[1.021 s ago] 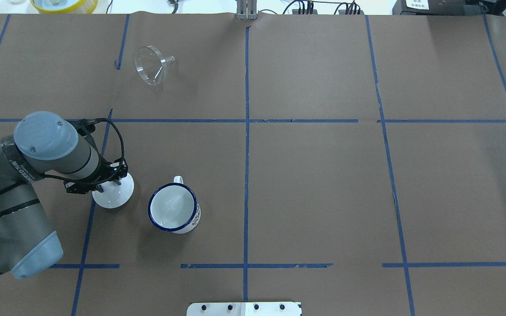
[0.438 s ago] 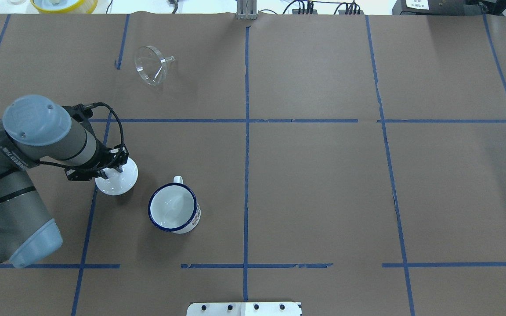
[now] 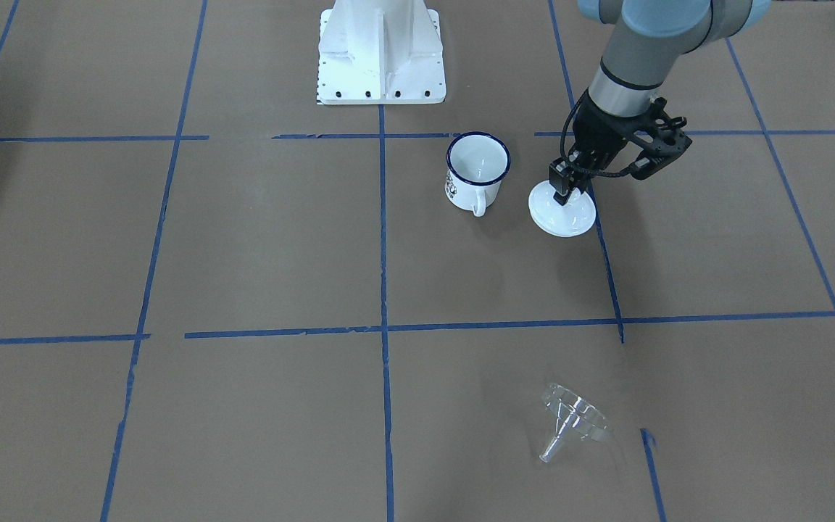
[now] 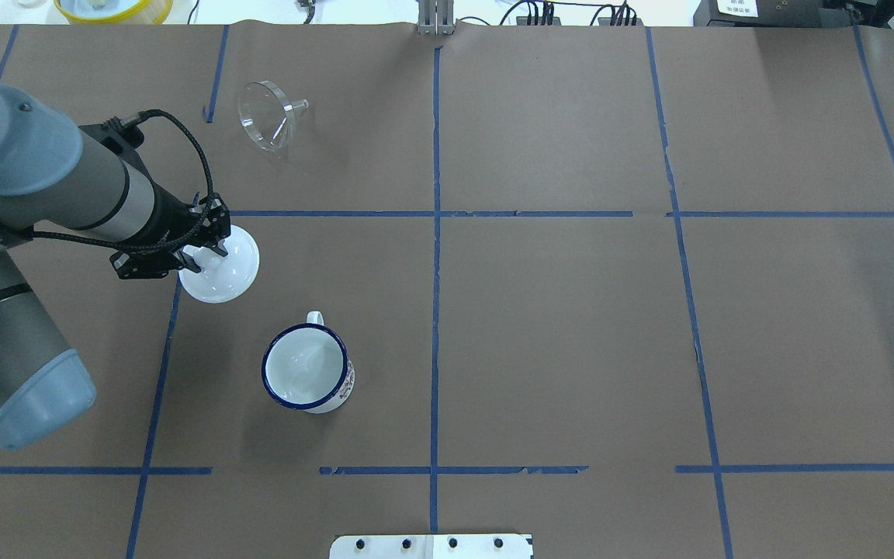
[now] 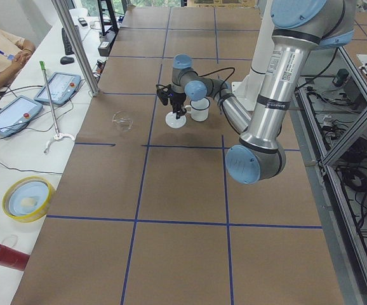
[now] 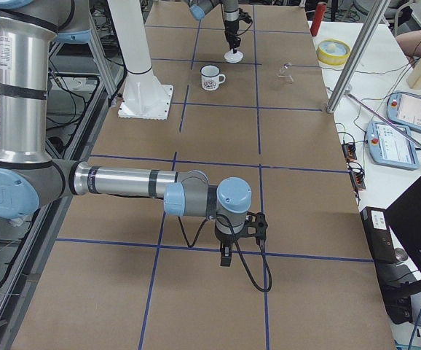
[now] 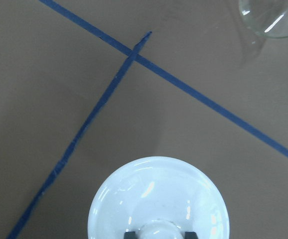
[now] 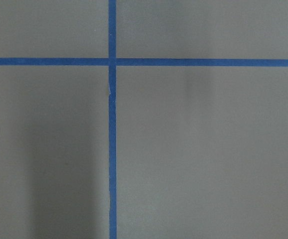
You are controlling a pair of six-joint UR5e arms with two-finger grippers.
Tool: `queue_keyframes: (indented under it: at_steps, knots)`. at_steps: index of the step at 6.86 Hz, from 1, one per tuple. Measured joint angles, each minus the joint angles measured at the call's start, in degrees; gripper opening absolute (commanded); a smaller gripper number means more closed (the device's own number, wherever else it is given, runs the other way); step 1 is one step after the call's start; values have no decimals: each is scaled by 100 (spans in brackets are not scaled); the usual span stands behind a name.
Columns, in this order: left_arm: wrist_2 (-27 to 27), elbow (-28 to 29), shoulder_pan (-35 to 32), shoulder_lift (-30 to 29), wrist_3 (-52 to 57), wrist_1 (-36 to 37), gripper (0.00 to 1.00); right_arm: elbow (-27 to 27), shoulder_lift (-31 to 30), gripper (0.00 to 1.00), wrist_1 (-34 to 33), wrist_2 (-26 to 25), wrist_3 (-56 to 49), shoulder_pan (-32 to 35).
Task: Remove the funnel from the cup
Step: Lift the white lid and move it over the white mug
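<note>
Left gripper (image 4: 205, 261): jaws clamped on the knob of the white lid (image 4: 223, 273). The left wrist view shows both finger tips tight against the knob at the bottom edge. The lid hangs dome-up under the wrist and looks lifted clear of the paper.

Change over the last second: the left arm has carried the lid off its spot just beside the cup (image 4: 306, 378). It has gone out toward the far side of the table (image 4: 556, 326), and the lid is now over a blue tape line. The jaws have closed on the knob. The cup and the funnel (image 4: 267, 115) haven't moved.

The cup is upright, empty, open-topped, handle pointing away from the robot, well apart from the lid now.

The funnel lies on its side on the paper in a far square left of centre, spout toward the robot's right, well apart from the cup. It touches nothing. The left wrist view catches its rim in the top right corner, so the lid's path heads roughly that way.

Read: the funnel is already out of the cup, so removal looks done as things lie. The lid move seems like tidy-up or staging, not part of the extraction. The risk is bumping the funnel if the lid goes further that way, since it would roll easily.

Right gripper (image 6: 225, 257): parked low over bare paper on the robot's right, far from everything. Can't tell its jaw state, and its wrist view shows only paper and tape.
</note>
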Motion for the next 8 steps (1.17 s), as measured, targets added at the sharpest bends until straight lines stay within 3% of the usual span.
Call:
queue_keyframes:
  at_steps: [2, 5, 8]
  knots:
    - [1, -163, 365, -585, -829, 797, 0, 0, 0, 100, 0, 0, 0, 0]
    - [40, -15, 1058, -761, -1371, 1006, 0, 0, 0, 100, 0, 0, 0, 0]
    - [38, 2, 1243, -867, -1472, 1224, 0, 0, 0, 100, 0, 0, 0, 0]
